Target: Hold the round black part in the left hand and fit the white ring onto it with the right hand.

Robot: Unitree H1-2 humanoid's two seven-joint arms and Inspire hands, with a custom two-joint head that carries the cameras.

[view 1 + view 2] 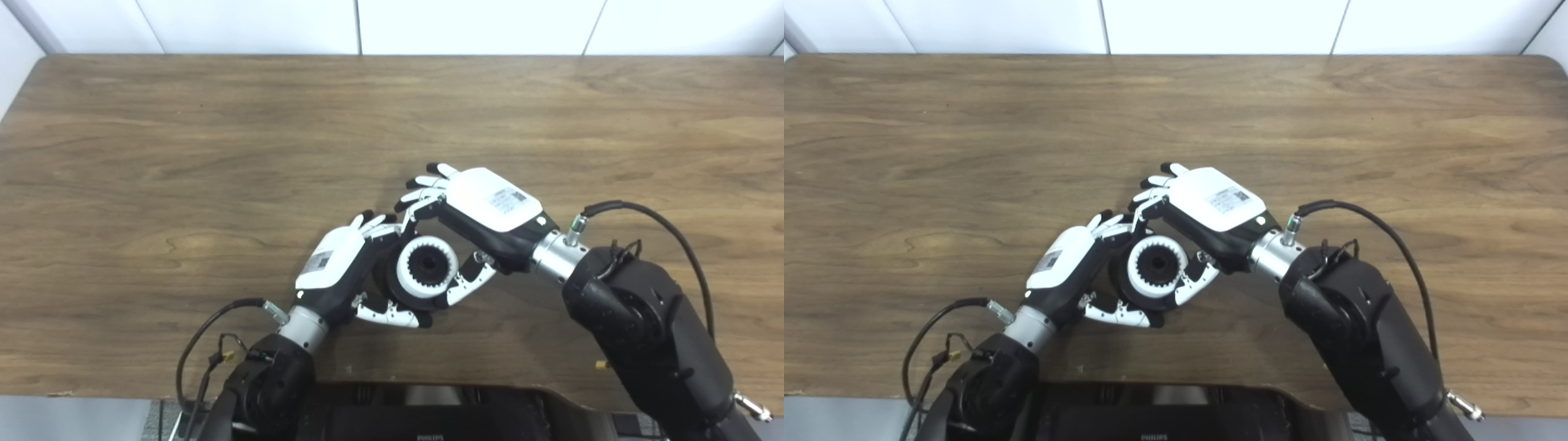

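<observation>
The round black part (392,283) is cupped in my left hand (343,269), thumb under it and fingers curled round its far side. A white ring (427,267) with a toothed inner edge lies on the part's face, a dark hub showing through its centre. My right hand (484,211) reaches in from the right, its thumb against the ring's lower right rim and a finger at its upper left rim. The same hold shows in the right eye view: ring (1157,264), left hand (1069,260), right hand (1206,208).
A wooden table (245,153) stretches wide behind and beside both hands. Black cables loop off each wrist (649,217). A dark monitor housing (429,416) sits below the near table edge. White wall panels run along the back.
</observation>
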